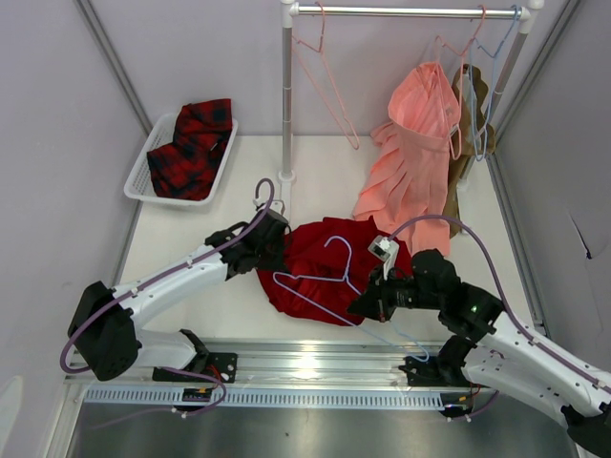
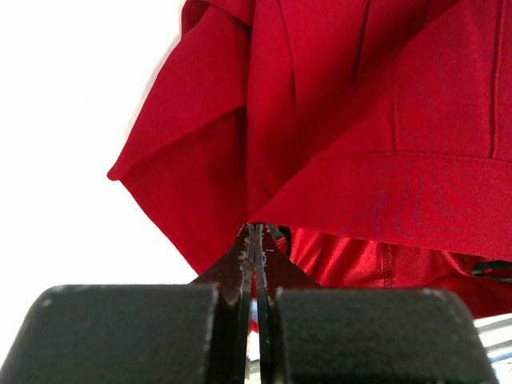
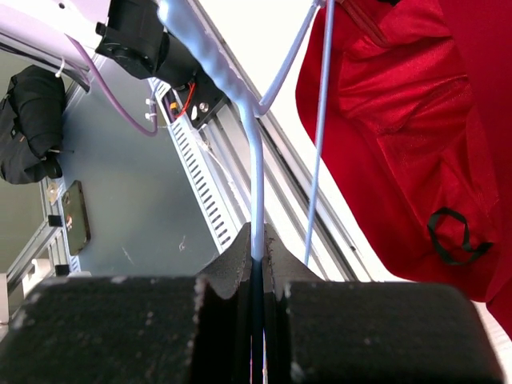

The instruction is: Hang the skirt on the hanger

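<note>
The deep-red skirt [image 1: 320, 262] lies bunched on the table between both arms. The light-blue hanger [image 1: 349, 258] is held in the air above it, hook toward the far side, its lower wire running past the skirt toward the near right. My left gripper [image 1: 277, 250] is at the skirt's left edge; in the left wrist view its jaws [image 2: 256, 230] are shut on a fold of the skirt [image 2: 360, 120]. My right gripper [image 1: 361, 307] is shut on the hanger's wire [image 3: 258, 176], pinched between the fingertips [image 3: 258, 240], with the skirt [image 3: 400, 136] just below.
A white basket [image 1: 136, 176] with a red-and-black plaid garment [image 1: 194, 148] sits at the far left. A clothes rack pole [image 1: 286, 95] stands behind the skirt, with pink hangers [image 1: 329, 86] and a salmon-pink pleated skirt [image 1: 410, 162] on its rail. A metal rail [image 1: 305, 367] runs along the near edge.
</note>
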Tool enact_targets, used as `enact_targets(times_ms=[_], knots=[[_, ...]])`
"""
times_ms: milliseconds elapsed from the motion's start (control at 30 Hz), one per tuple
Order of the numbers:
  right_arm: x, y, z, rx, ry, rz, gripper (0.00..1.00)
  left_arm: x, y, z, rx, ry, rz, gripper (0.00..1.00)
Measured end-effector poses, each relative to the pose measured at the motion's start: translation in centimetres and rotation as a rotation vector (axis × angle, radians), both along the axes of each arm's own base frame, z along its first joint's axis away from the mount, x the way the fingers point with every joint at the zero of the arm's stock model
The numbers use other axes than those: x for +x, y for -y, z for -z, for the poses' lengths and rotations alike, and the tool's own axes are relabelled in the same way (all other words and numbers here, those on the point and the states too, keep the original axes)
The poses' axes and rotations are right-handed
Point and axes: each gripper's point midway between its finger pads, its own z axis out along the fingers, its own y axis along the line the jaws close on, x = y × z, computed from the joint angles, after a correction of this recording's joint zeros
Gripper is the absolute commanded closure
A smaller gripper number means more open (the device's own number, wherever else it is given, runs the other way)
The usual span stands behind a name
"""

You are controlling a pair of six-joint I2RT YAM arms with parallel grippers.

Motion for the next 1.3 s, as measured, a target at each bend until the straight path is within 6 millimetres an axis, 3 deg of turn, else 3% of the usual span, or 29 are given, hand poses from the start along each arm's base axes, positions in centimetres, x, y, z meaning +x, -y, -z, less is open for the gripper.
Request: enact_targets(times_ms=[400, 600, 833, 1300], knots=[[0.7, 0.2, 0.4, -0.019, 0.005, 0.036, 1.00, 0.1, -0.2, 0.0, 0.016, 0.007, 0.008, 1.00], [0.7, 1.0, -0.6, 0.014, 0.024, 0.056, 1.00, 0.5, -1.3, 0.0, 0.058, 0.046, -0.018, 1.00], [1.0, 1.2, -0.3, 0.006, 0.012, 0.067, 1.00, 0.5, -2.4, 0.7, 0.086, 0.104, 0.007, 1.00], [2.0, 0.6, 0.5, -0.005, -0.008, 0.071, 1.00, 1.4, -1.1, -0.2, 0.037, 0.185, 0.066, 1.00]])
